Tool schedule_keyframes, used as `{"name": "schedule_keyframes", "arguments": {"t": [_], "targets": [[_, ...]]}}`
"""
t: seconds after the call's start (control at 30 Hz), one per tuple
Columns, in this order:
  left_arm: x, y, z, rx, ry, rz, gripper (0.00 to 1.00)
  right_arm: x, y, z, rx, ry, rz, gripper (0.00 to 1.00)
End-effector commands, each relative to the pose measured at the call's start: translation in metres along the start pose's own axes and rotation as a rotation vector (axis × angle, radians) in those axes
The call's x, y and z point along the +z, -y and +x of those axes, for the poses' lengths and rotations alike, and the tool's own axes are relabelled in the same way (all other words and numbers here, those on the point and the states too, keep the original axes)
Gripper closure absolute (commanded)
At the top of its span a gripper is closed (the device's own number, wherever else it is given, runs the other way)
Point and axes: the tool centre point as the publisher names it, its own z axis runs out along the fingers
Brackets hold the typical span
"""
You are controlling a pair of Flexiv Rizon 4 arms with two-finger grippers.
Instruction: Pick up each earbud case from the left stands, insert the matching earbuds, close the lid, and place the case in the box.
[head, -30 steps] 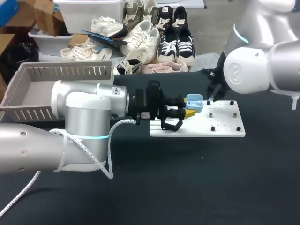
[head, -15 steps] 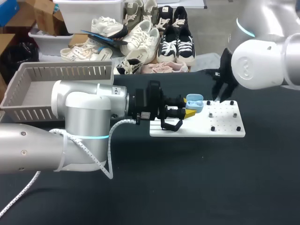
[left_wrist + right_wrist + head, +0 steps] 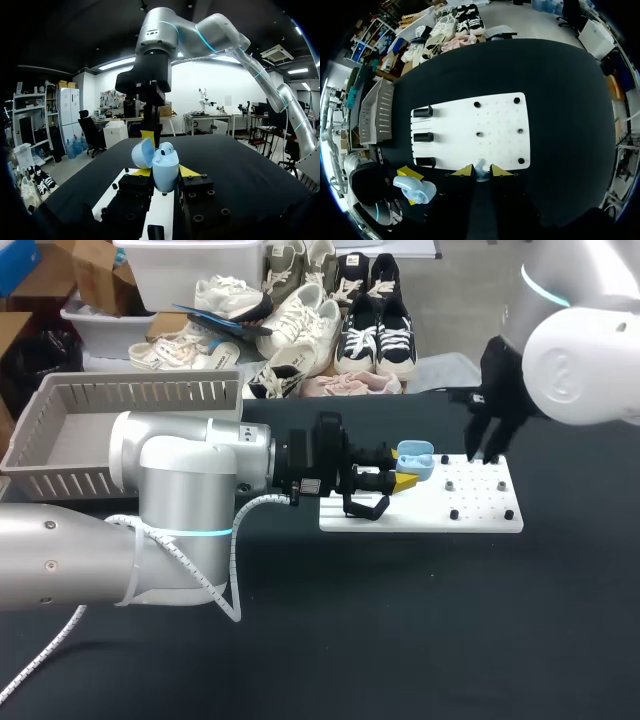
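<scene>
Right fingers [image 3: 464,170] farther right, earbud [image 3: 479,168] between them

The left gripper [image 3: 403,481], clamped on the open case [image 3: 414,460], blocks the board's [image 3: 485,518] left end, near the black stands [image 3: 422,136]. The right gripper [image 3: 480,172], pinching an earbud [image 3: 479,165], hangs over the board's far edge. Between them the board's middle lies open, apart from small pegs [image 3: 453,513].

Open light-blue earbud case [image 3: 162,167] clamped upright between left jaws, lid tilted back, white board [image 3: 114,191] beneath, black tabletop [image 3: 240,175], right arm [image 3: 165,30] beyond.
</scene>
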Motion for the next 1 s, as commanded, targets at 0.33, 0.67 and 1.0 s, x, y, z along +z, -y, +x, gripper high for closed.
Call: {"name": "schedule_keyframes", "arguments": {"t": [0.33,0.67,1.0], "targets": [[0.0,0.0,0.001,0.001,0.003,0.0,1.0,-0.041,-0.013,0.045,-0.218,-0.01,0.023,1.0],[0.0,0.0,0.001,0.001,0.003,0.0,1.0,-0.067,-0.031,0.058,-0.401,-0.035,0.028,1.0],[0.0,0.0,0.001,0.001,0.003,0.0,1.0,-0.076,-0.055,0.059,-0.582,-0.049,0.03,1.0]]}}
